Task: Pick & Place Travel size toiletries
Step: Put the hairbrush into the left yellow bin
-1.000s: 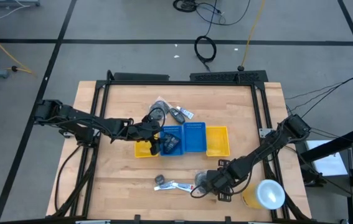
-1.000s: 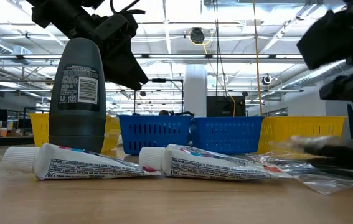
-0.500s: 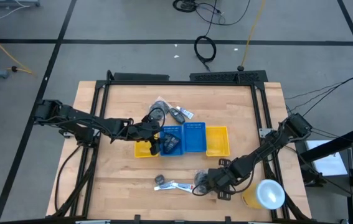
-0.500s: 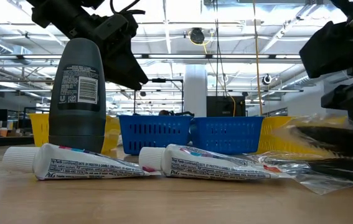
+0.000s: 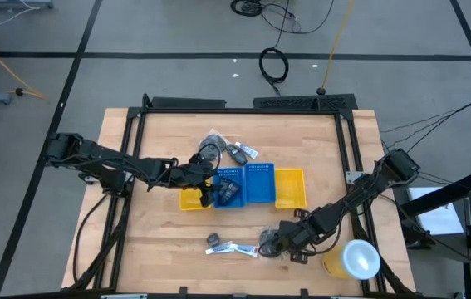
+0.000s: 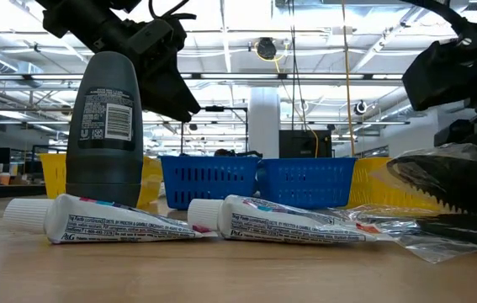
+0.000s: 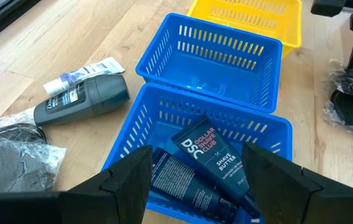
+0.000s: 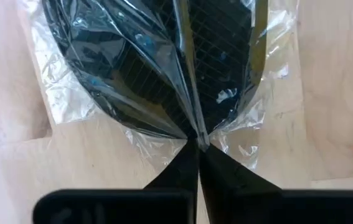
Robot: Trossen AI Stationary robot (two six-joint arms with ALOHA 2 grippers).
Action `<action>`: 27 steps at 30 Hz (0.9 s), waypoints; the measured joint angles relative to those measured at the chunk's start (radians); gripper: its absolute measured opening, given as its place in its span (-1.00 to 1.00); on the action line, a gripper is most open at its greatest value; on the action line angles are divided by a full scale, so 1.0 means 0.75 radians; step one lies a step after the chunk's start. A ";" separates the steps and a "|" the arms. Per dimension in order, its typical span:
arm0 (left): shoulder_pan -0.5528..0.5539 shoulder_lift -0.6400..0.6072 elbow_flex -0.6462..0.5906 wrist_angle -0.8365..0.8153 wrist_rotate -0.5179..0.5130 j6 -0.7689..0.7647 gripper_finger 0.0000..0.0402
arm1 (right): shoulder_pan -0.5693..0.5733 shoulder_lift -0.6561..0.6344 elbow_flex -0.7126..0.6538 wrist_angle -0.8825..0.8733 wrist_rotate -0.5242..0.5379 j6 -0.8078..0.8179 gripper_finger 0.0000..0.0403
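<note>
Partway: dark tubes [image 7: 204, 165] sit in blue tray [image 5: 232, 176]; right gripper [image 8: 196, 158] at table's 5 o'clock pinches wrapped mesh pad [image 8: 157, 62]; left gripper [image 7: 192, 171] spread empty over tray; toothpaste tubes [image 6: 213, 220], deodorant [image 6: 103, 126] left.

Bagged dark mesh pad [image 8: 157, 62] tilted up beside two white tubes [image 6: 288, 220].

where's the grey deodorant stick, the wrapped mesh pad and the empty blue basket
grey deodorant stick [image 6: 103, 126], low view, on its label
wrapped mesh pad [image 8: 157, 62], right wrist view, its dark middle
empty blue basket [image 7: 210, 48], left wrist view, its back wall
</note>
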 joint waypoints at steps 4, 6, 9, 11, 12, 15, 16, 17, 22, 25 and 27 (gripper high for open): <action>0.000 0.000 0.000 0.001 0.000 0.002 0.22 | 0.004 -0.079 -0.006 -0.022 0.068 0.013 -1.00; 0.000 0.000 0.000 -0.001 -0.001 0.002 0.22 | 0.003 -0.125 -0.004 -0.017 0.107 0.014 -1.00; 0.000 0.000 0.000 0.000 -0.001 0.003 0.22 | 0.003 -0.171 -0.002 -0.007 0.159 0.011 -1.00; 0.000 0.000 0.000 0.000 -0.001 0.003 0.22 | 0.003 -0.195 -0.003 0.004 0.186 -0.015 -1.00; 0.000 0.000 0.000 0.001 -0.001 0.004 0.22 | 0.003 -0.204 -0.003 0.015 0.202 -0.022 -1.00; 0.000 0.000 0.000 0.001 -0.001 0.004 0.22 | -0.002 -0.226 -0.002 0.039 0.241 -0.046 -1.00; 0.000 0.000 0.000 0.002 -0.001 0.005 0.22 | -0.006 -0.230 -0.002 0.058 0.254 -0.053 -1.00; 0.000 0.000 0.000 0.008 -0.001 0.005 0.22 | -0.007 -0.237 -0.002 0.067 0.272 -0.055 -1.00; -0.001 0.000 0.000 0.072 0.004 0.029 0.22 | -0.023 -0.265 -0.001 0.098 0.385 -0.096 -1.00; -0.002 0.000 0.000 0.132 0.058 0.036 0.22 | -0.049 -0.274 0.001 0.138 0.444 -0.148 -1.00; -0.002 0.001 0.000 0.192 0.105 0.037 0.22 | -0.073 -0.282 0.002 0.131 0.471 -0.173 -1.00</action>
